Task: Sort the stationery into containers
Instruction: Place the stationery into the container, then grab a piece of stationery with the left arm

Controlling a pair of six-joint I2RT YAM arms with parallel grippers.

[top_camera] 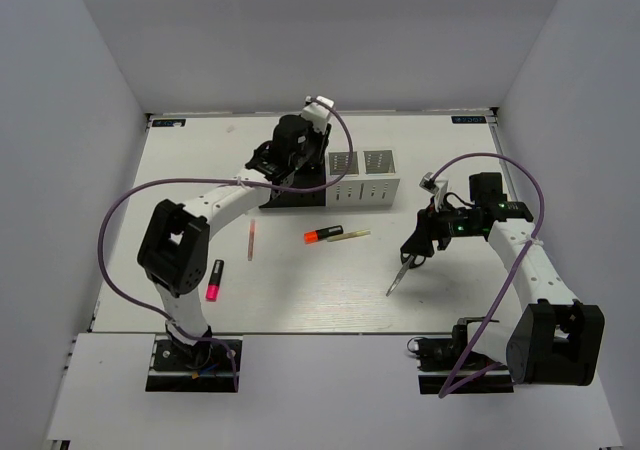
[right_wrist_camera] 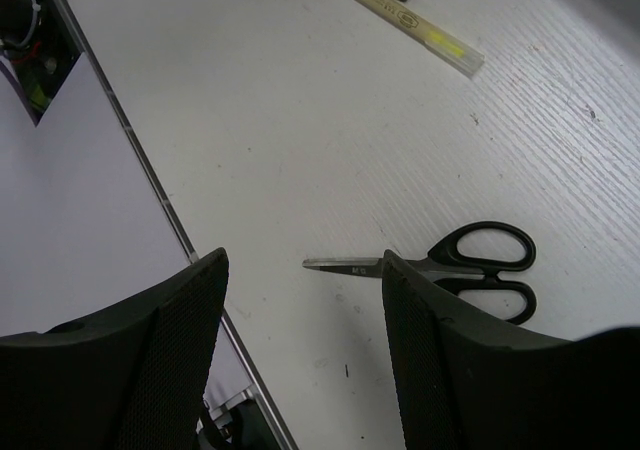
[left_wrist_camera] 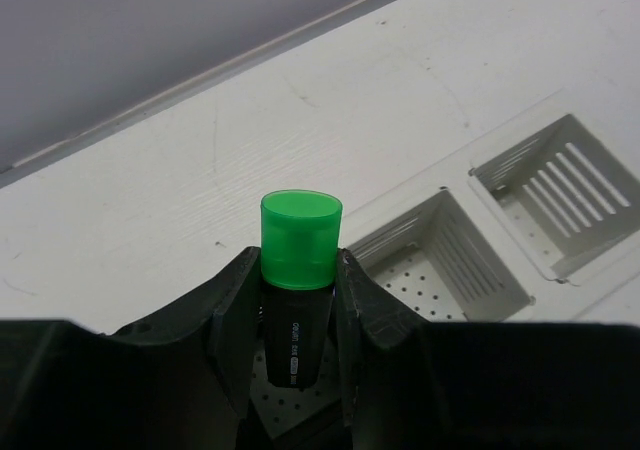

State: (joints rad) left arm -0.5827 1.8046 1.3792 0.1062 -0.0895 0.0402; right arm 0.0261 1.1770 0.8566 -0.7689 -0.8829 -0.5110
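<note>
Green-capped marker (left_wrist_camera: 300,232) clamped in left gripper (left_wrist_camera: 296,270), cap sticking out beyond jaws, over left end of containers (top_camera: 362,178) at far side of table (top_camera: 300,305). Exact cup below: cannot tell. Judgement: centre barrel over one cup mouth, lower past rim, then release, else marker may catch on divider. Right gripper (right_wrist_camera: 300,275) spread wide, holding nothing, above scissors (right_wrist_camera: 470,260) lying flat at right. Orange-capped marker (top_camera: 323,234), yellowish stick (top_camera: 350,236), pink stick (top_camera: 251,240), pink-capped marker (top_camera: 214,280) lie unsorted.
</note>
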